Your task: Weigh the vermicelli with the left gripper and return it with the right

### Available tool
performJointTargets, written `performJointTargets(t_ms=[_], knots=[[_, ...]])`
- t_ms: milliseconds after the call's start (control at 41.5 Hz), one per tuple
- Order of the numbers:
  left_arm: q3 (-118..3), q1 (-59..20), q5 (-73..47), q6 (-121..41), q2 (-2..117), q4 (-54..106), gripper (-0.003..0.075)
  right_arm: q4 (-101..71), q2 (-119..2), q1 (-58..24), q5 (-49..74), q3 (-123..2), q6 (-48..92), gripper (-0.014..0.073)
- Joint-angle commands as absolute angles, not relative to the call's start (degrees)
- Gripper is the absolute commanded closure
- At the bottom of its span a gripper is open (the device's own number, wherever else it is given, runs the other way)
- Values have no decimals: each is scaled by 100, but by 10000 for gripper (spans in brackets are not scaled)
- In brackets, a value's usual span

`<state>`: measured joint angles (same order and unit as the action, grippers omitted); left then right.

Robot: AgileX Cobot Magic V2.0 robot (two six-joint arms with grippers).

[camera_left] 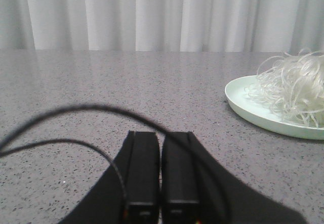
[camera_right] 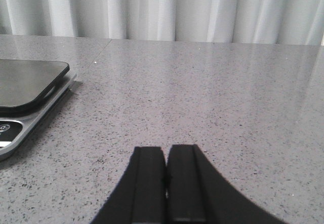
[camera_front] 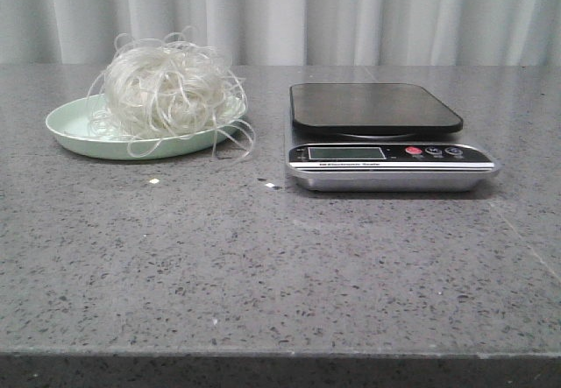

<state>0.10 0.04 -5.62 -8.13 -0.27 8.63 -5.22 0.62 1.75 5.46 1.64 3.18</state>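
Note:
The vermicelli, a fluffy nest of whitish translucent strands, lies on a pale green plate at the left of the table; some strands hang over the plate's front rim. A digital scale with a bare black platform stands to its right. Neither gripper shows in the front view. In the left wrist view my left gripper is shut and holds nothing, low over the table, with the vermicelli and plate well off to one side. My right gripper is shut and holds nothing, beside the scale.
Grey speckled stone table with a pale curtain behind it. A black cable loops across the left wrist view. Two tiny specks lie on the table in front of the plate.

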Motion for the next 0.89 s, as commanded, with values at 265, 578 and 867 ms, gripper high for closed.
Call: performJointTargets(t_ms=[265,578,867], knots=[[59,-31,417,-751,-131,915,584,-515,151,208,110,116,337,442],[-197,-31,2214,-751,-96,837,584,-515,151,208,110,116,337,442],[-2722,-168,547,-751,1175,536,583,-515,151,208,110,116,337,442]])
